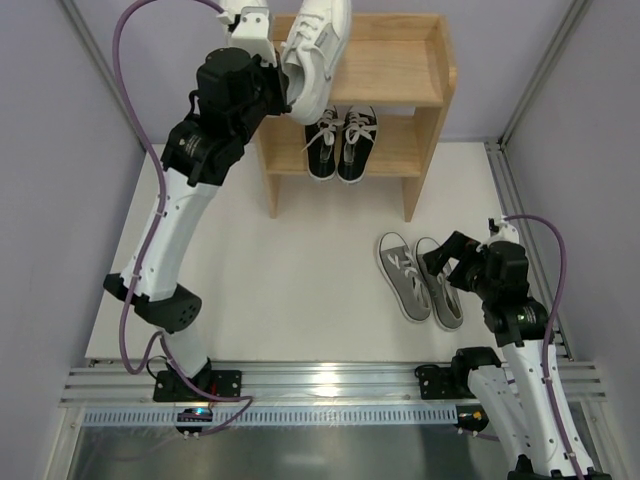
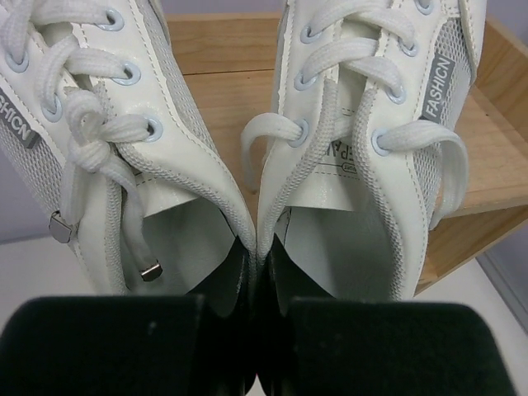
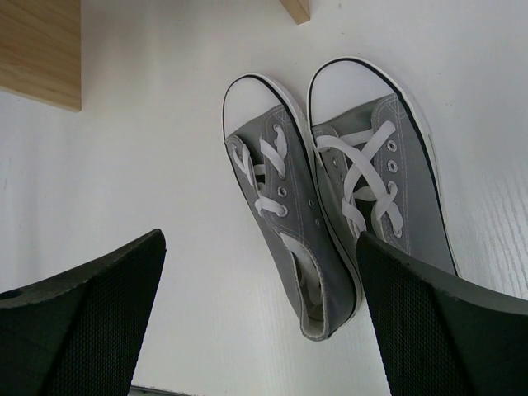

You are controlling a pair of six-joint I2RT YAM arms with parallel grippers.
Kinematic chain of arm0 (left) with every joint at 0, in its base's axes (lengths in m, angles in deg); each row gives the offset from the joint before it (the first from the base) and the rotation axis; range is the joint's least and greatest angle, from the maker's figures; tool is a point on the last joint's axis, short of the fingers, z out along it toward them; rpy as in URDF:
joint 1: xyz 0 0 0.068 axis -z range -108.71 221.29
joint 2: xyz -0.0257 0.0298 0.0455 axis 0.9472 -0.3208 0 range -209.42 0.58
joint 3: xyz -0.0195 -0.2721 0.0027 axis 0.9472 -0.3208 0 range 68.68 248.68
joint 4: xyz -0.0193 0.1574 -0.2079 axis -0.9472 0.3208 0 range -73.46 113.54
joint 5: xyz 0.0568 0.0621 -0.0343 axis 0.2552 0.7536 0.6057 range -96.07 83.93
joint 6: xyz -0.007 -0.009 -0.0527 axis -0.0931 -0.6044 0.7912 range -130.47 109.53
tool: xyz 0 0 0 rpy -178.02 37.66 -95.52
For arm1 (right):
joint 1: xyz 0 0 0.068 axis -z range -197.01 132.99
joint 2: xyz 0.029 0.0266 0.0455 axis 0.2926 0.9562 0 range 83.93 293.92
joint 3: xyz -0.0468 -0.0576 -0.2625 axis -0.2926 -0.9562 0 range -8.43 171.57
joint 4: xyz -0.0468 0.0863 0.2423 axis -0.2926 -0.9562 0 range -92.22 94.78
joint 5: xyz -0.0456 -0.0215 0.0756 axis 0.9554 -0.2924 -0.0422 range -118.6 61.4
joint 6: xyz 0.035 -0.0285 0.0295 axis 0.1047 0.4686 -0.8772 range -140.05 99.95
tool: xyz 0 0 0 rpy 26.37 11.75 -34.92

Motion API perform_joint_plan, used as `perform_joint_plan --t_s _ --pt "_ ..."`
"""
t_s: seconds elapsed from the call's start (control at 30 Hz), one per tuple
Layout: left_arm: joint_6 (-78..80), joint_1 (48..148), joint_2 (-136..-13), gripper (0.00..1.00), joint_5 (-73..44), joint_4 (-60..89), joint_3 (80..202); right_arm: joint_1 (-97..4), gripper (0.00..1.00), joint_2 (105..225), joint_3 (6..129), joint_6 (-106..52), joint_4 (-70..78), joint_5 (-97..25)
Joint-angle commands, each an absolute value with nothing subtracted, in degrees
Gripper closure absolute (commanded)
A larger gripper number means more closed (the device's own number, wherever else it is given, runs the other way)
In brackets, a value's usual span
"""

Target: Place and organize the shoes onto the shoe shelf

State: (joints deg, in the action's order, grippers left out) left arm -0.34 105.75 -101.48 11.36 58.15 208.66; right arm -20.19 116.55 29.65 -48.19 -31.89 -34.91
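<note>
Left gripper (image 2: 256,330): pinched tight on both inner collars, so the white shoes (image 1: 318,55) travelled as one pair.
White shoes: above shoe shelf (image 1: 400,60) top tier, 12 o'clock.
Right gripper (image 3: 260,272): spread wide, empty, over grey shoes (image 1: 420,278), 4 o'clock on counter (image 1: 300,270).

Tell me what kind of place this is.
Probably a lab robot cell, not a home: grey walls, aluminium rails along the near edge, and a wooden shoe shelf on a white tabletop.

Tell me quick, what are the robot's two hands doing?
Left gripper: closed, holding the pair of white lace-up sneakers.
Right gripper: open, empty, by the grey canvas sneakers.
</note>
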Motion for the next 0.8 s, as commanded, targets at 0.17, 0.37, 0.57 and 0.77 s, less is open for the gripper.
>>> perform_joint_plan --t_s 0.17,0.37,0.57,0.77 --pt "0.3 105.5 -99.7 1.00 5.2 44.4 212.9 -20.0 0.02 117.0 31.6 -47.2 -31.4 -34.3" --pt "-1.0 105.5 -101.5 1.00 2.0 42.8 213.0 -20.1 0.02 117.4 31.2 -47.4 -30.9 -34.5" --pt "-2.6 104.4 -105.0 0.99 3.4 43.3 214.3 -20.1 0.02 117.1 31.1 -46.9 -31.1 -34.1" --pt "-2.1 103.4 -106.6 0.76 4.5 43.2 213.7 -20.1 0.02 117.1 31.0 -46.8 -31.1 -34.0"
